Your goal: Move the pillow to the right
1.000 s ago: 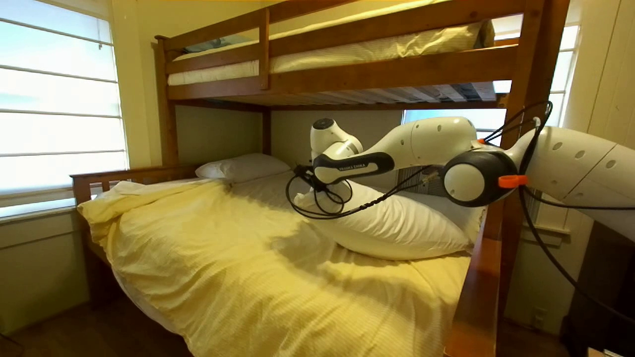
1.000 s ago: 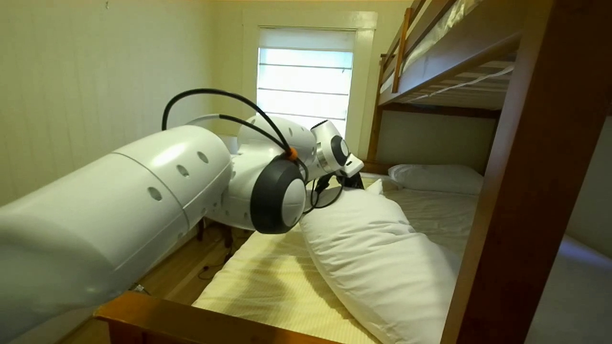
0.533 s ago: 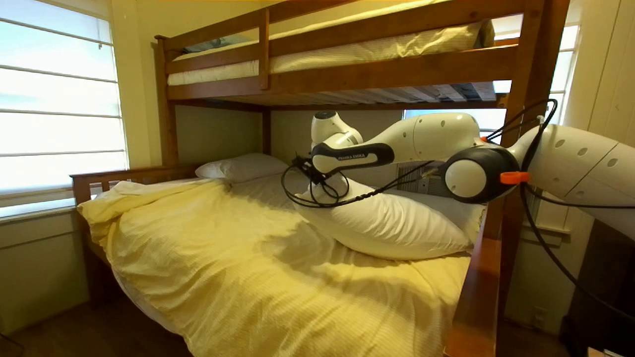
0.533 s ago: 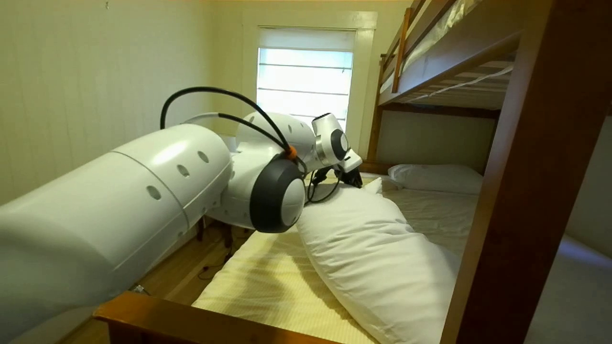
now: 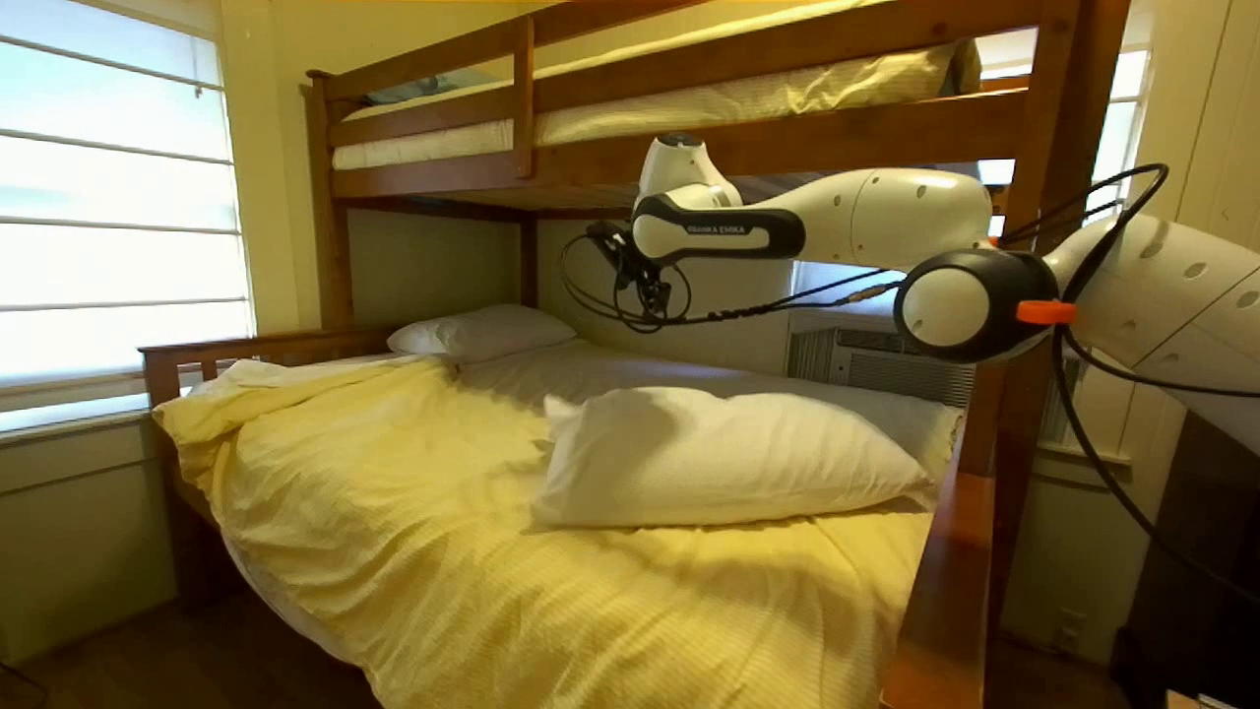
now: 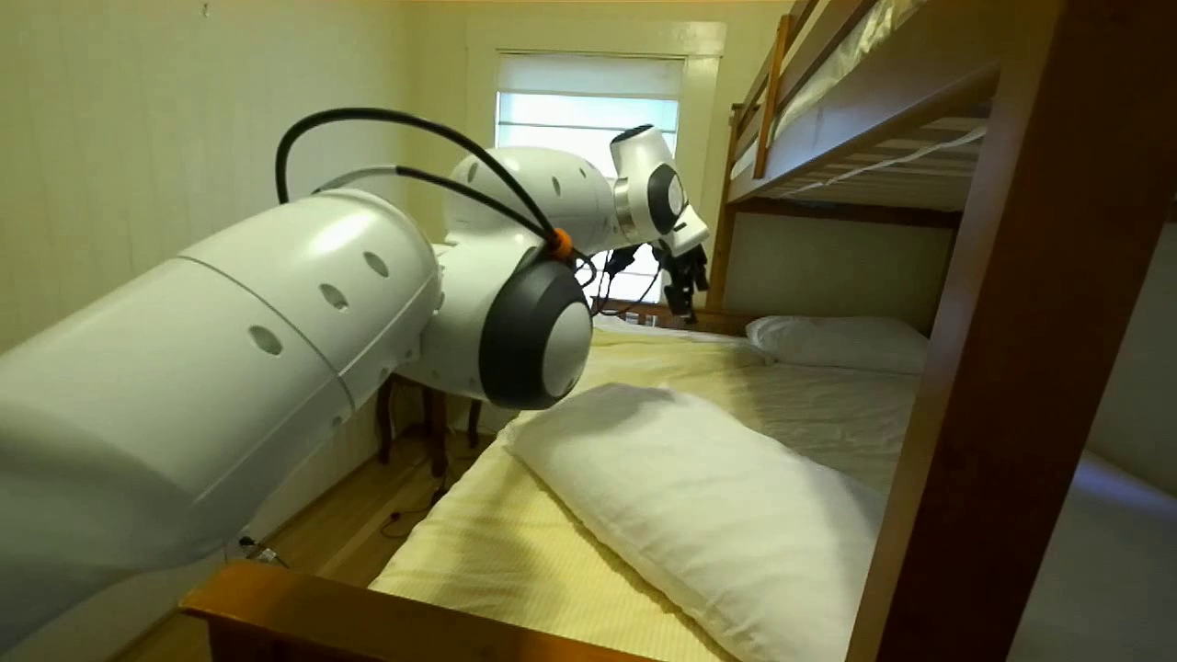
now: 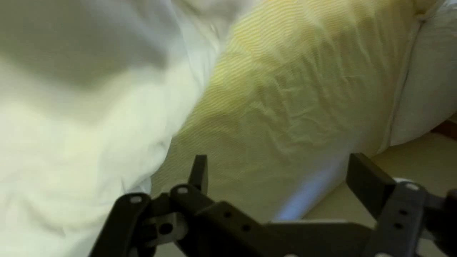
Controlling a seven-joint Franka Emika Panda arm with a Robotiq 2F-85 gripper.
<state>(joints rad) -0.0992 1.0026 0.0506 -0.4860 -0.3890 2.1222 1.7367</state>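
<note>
Hanging spread around nothing, the tool (image 7: 280, 173) is held clear of the pillow (image 5: 733, 458), laid on yellow bedding (image 5: 413, 522) at the tool's five o'clock in an exterior view. Release looks done; whether any rightward shift is left cannot be told.

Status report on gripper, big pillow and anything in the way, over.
Gripper open, empty, above lower bunk. Big pillow lying there, ungripped. Possible obstruction: wooden end rail near pillow.
</note>
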